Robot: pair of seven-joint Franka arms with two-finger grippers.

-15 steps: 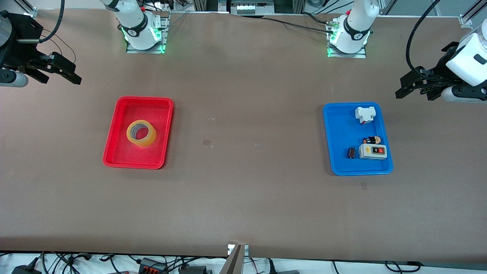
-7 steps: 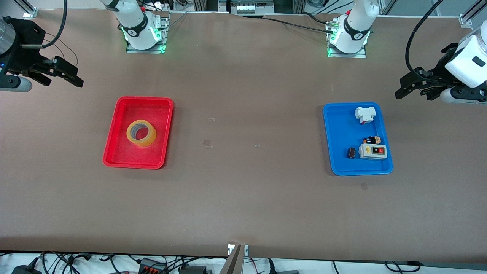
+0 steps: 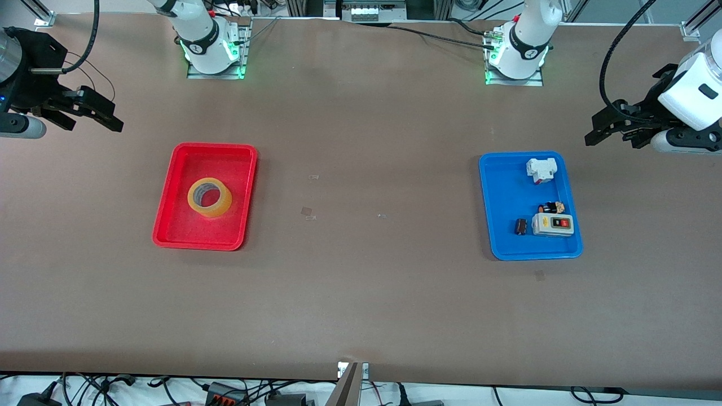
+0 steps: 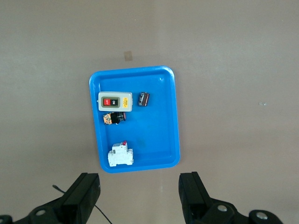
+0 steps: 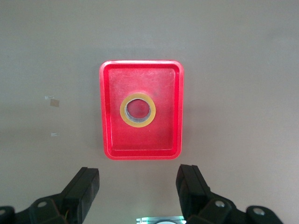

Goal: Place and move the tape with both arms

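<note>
We should lower the right gripper [image 3: 110, 118], fingers spread, onto the tape [image 3: 209, 197], which lies flat in the red tray [image 3: 169, 225] below it, straddling one wall of the ring. Our left gripper [image 3: 598, 131], also spread and empty, waits above bare table beside the blue tray [image 3: 502, 192] of small parts. Nothing blocks the descent.

Both arms [image 3: 691, 96] are cut off at the front view's side edges; the small black part [image 3: 520, 226] is too small to identify
</note>
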